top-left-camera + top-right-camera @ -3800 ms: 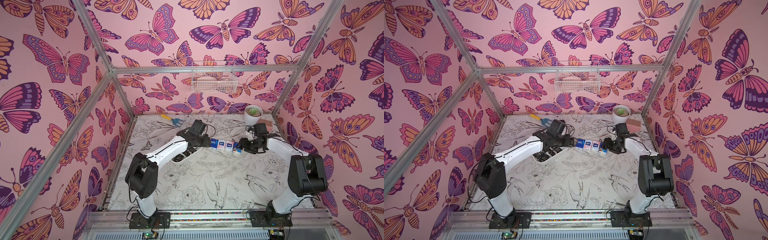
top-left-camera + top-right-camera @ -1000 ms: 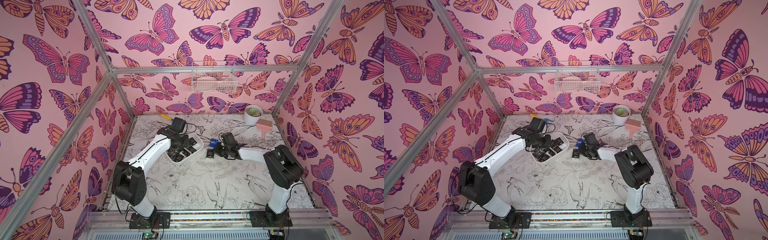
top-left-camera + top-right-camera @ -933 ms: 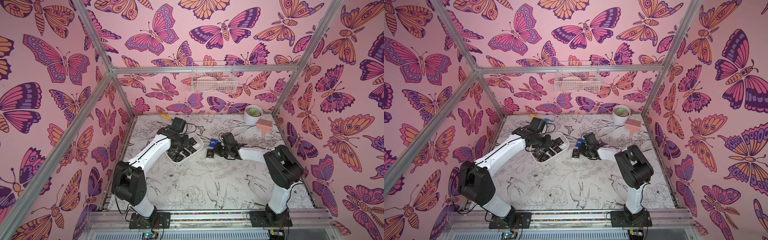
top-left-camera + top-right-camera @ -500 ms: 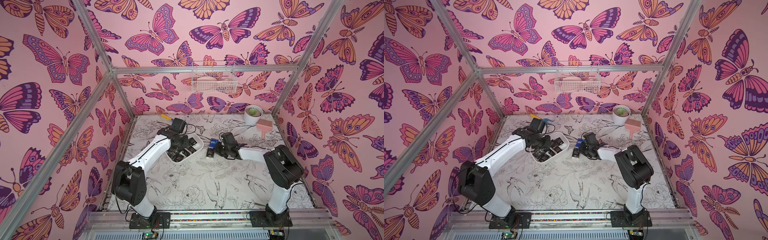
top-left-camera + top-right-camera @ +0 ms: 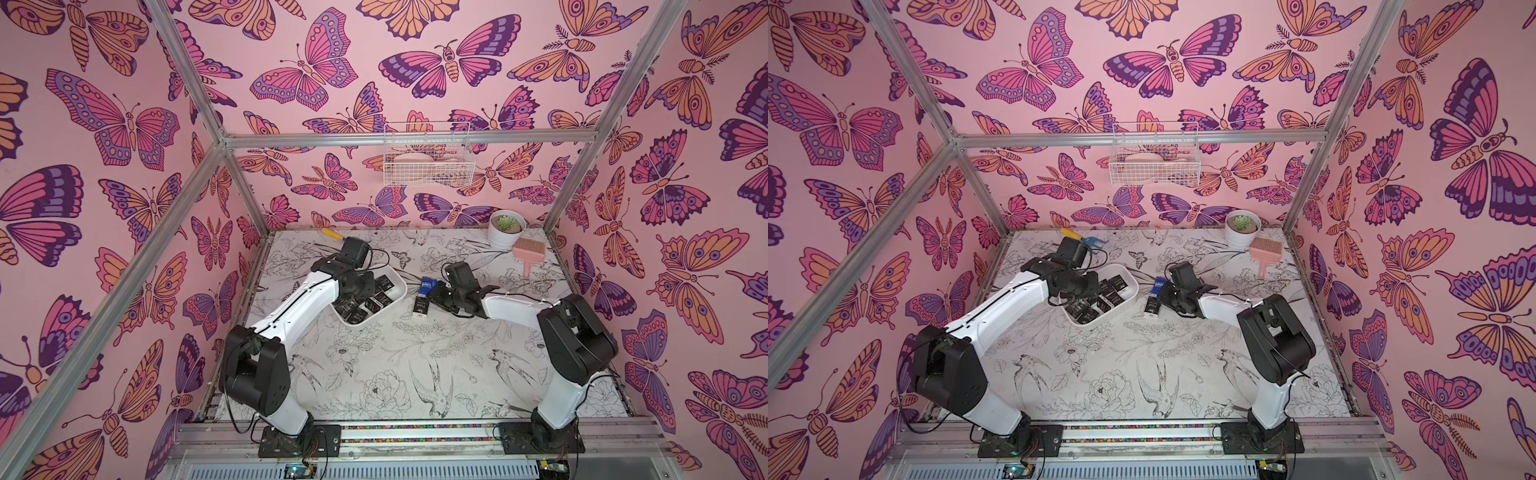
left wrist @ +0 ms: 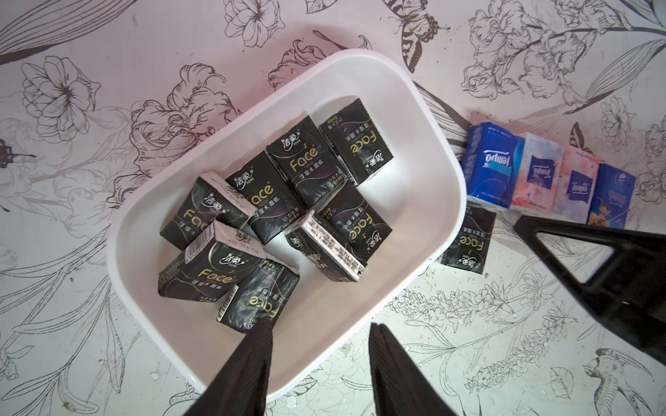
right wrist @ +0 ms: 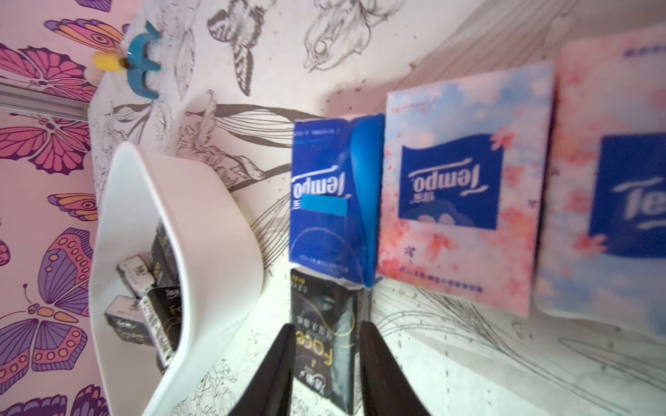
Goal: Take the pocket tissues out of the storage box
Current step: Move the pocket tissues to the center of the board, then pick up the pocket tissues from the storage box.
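The white storage box (image 6: pixel 448 169) holds several black pocket tissues (image 6: pixel 306 165). My left gripper (image 6: pixel 320 326) is open, above the edge of the box, gripping nothing. A row of blue and pink packets (image 6: pixel 540 173) lies on the table beside the box (image 5: pixel 397 291), and in a top view only the blue end one (image 5: pixel 427 286) shows. One black packet (image 7: pixel 324 324) lies flat by the box's wall (image 7: pixel 201 234). My right gripper (image 7: pixel 326 326) straddles it, open, with its fingers just clear of the sides. Both top views show this packet (image 5: pixel 420 306) (image 5: pixel 1151 306).
A white plant pot (image 5: pixel 505 235) and a pink brush (image 5: pixel 528 251) stand at the back right. A blue and yellow tool (image 5: pixel 1084 239) lies at the back left. A wire basket (image 5: pixel 428 162) hangs on the back wall.
My right gripper's jaws have spread apart around the black packet, which now lies loose on the table. The left arm has moved slightly to the left, but the box has not moved in the last second.
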You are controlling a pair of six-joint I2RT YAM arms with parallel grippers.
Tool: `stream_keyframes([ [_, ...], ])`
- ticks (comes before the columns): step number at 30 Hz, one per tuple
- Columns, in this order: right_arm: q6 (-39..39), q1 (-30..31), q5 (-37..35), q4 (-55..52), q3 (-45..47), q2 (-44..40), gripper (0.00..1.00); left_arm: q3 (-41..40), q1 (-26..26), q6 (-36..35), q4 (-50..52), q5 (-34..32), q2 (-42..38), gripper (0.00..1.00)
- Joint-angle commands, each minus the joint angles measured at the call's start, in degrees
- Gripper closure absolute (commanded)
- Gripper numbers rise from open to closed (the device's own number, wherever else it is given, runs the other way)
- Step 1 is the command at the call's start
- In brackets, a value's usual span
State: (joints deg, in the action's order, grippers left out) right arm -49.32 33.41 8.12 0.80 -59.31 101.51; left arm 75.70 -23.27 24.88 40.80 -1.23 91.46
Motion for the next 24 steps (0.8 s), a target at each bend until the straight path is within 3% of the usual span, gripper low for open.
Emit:
stream_keyframes([
  [1,5.88,0.11,-0.56,-5.99,-1.16,-3.48,0.59,-1.93,0.48,-0.21,2.52,-3.64,-1.08,0.50],
  [6,15.04,2.05,0.10,-16.95,-7.52,-1.41,0.50,-2.30,0.50,-0.04,2.32,0.69,3.00,0.50],
  [13,15.46,2.67,1.56,-16.92,-7.92,-0.62,0.47,0.02,0.38,6.73,-1.96,3.59,9.02,0.50],
  [24,16.21,2.71,2.70,-17.20,-7.94,-0.29,0.44,-0.37,0.37,20.74,-8.77,1.78,13.22,0.48],
])
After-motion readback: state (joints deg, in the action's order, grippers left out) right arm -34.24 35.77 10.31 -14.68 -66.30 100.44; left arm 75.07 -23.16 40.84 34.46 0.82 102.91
